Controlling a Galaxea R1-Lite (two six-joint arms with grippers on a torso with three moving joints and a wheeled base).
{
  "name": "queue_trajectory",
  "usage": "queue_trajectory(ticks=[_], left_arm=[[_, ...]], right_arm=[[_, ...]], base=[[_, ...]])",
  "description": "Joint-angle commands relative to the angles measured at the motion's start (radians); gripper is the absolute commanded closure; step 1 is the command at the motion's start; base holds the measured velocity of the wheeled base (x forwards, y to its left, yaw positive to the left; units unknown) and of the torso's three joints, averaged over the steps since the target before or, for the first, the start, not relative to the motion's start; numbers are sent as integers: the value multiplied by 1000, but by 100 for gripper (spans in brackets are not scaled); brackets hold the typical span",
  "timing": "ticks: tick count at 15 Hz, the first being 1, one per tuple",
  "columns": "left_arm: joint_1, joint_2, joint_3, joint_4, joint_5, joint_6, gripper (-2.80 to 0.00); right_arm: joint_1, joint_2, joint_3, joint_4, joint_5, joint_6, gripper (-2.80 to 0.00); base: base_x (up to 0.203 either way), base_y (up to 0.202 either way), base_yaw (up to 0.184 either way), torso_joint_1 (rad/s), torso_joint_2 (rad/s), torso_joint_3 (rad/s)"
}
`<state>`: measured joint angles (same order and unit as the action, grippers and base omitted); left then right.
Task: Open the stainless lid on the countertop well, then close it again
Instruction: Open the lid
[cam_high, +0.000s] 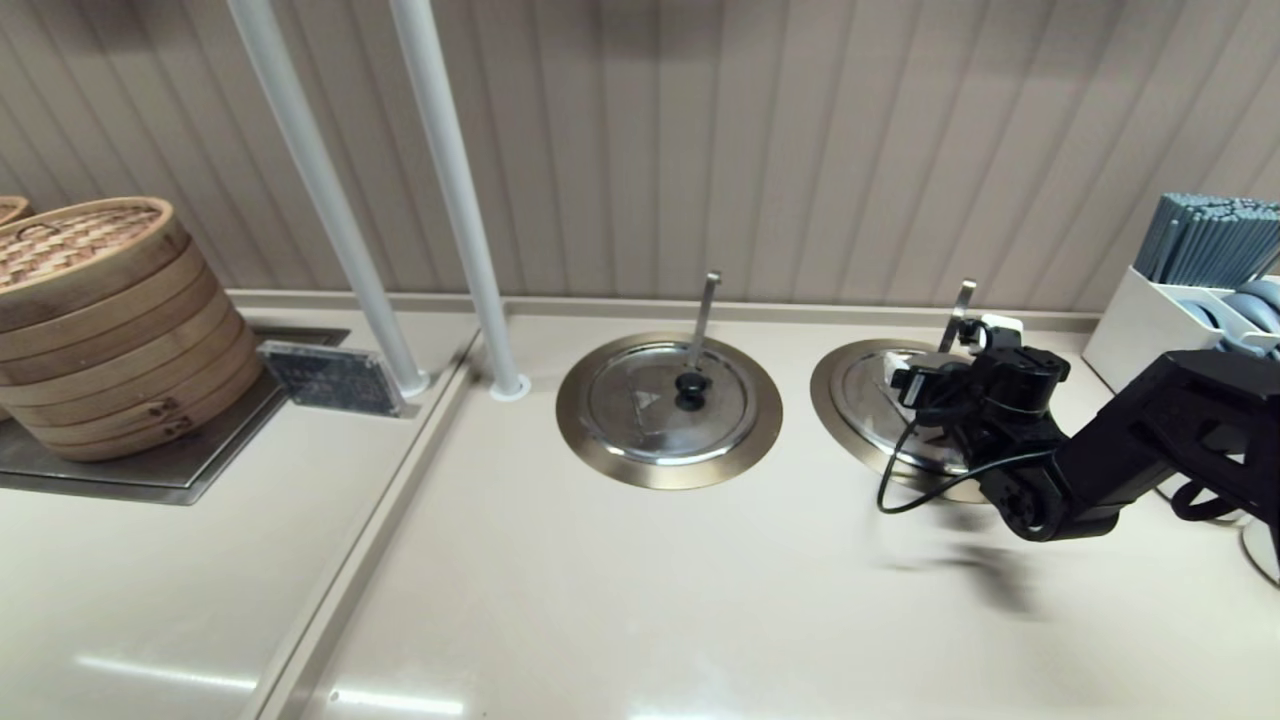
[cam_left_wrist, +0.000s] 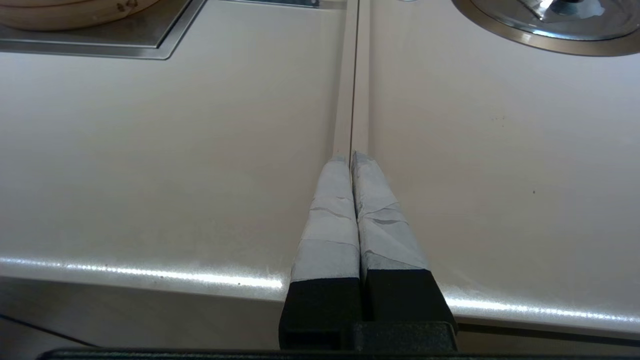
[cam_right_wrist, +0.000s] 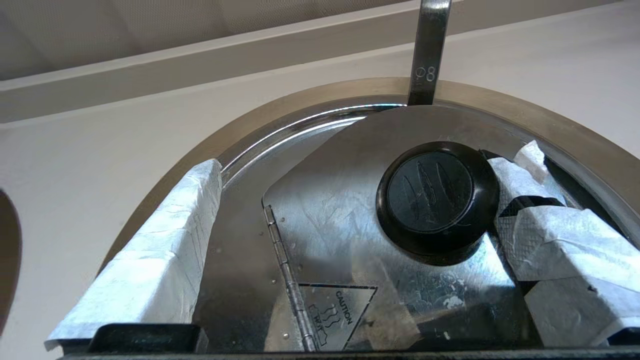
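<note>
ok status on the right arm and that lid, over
Right end effector open over the stainless lid, knob by one finger, ungripped. Lid seated in the countertop well. Left end effector shut, parked.

A pale beige countertop (cam_high: 620, 600) fills the lower part of the head view, glossy enough to carry streaks of reflected light along its near edge at 6 and 7 o'clock. A narrow seam (cam_high: 385, 530) runs from 7 o'clock up toward the centre, splitting the surface into two slabs. Behind it, a wall of vertical beige panels (cam_high: 750, 140) spans the view from 9 through 12 to 3 o'clock. Two white poles (cam_high: 450, 190) rise slanting from the counter at about 11 o'clock. At 9 o'clock a stack of bamboo steamers (cam_high: 100, 320) sits on a steel tray (cam_high: 150, 480), with a small dark sign (cam_high: 335, 378) just beside it. At 3 o'clock stands a white holder of blue chopsticks (cam_high: 1205, 250).
</note>
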<state>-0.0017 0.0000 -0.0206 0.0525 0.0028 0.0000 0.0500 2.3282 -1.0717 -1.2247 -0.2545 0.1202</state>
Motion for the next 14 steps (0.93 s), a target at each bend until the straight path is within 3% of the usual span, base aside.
queue_trajectory(ticks=[1, 14], left_arm=[[0, 0, -1, 0, 0, 0, 0], [0, 0, 0, 0, 0, 0, 0]], right_arm=[[14, -13, 13, -24, -2, 1, -280], [87, -50, 75, -66, -33, 0, -280]], base=[[0, 0, 0, 0, 0, 0], [0, 0, 0, 0, 0, 0]])
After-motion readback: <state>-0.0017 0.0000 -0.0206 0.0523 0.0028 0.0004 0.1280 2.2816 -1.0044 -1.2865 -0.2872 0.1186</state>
